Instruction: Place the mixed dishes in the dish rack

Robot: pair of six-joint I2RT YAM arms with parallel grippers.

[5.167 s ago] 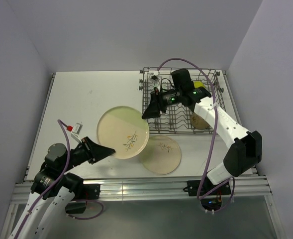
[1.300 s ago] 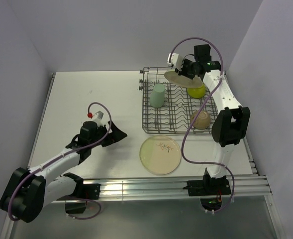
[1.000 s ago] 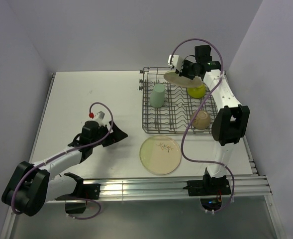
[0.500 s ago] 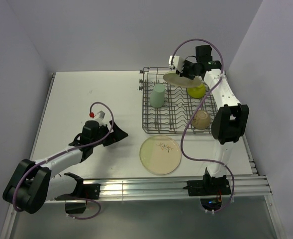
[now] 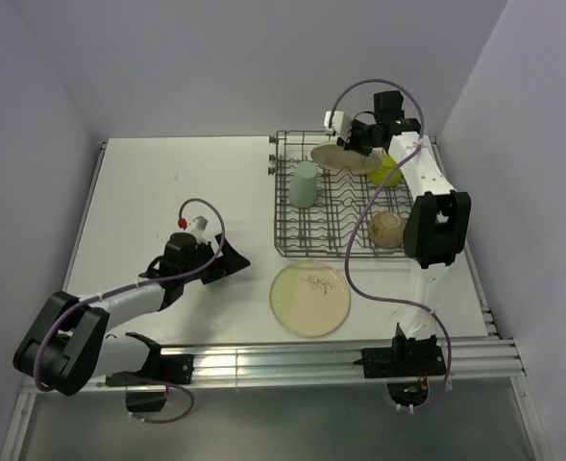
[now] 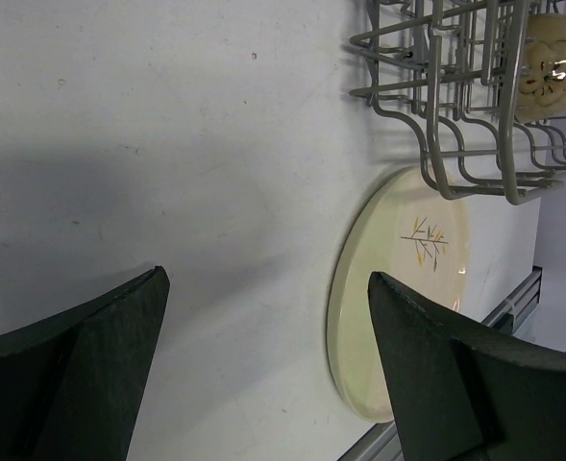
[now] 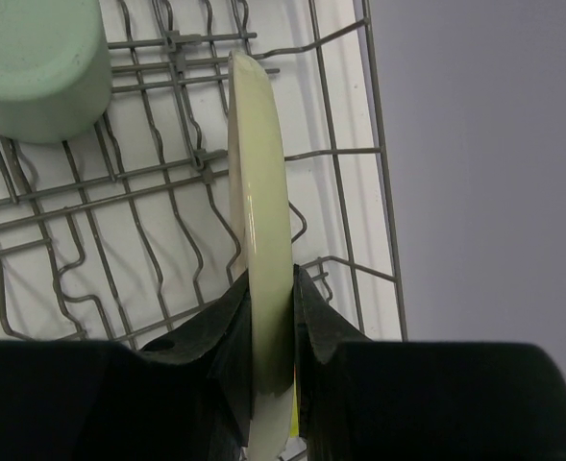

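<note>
In the top view, you have the dish rack (image 5: 281,216) at the upper right of the worktop (image 5: 167,192). The right jaws reach over its far end, closed on one cream plate (image 5: 340,157), which hangs tilted above the wires between the mint-green cup (image 5: 305,183) and the lime-green bowl (image 5: 386,174). You cannot tell from here whether its rim touches the tines. A small tan cup (image 5: 386,229) sits in the rack's near right corner. The second plate (image 5: 309,298) lies flat on the worktop just below the rack. Left of that plate, near it but apart, the left jaws sit low over the worktop. In the left wrist view, your left jaws stand wide apart at the bottom corners with mostly bare worktop (image 6: 167,144) and the flat plate's left rim between them. The flat plate (image 6: 407,288) fills the centre right, the rack's corner (image 6: 455,144) is above it, and the small cup (image 6: 542,67) is at the upper right. In the right wrist view, the held plate (image 7: 258,240) runs edge-on up the middle, pinched at its lower rim by the right jaws. Rack wires (image 7: 340,154) lie behind it and the mint cup (image 7: 33,67) is at the upper left.
</note>
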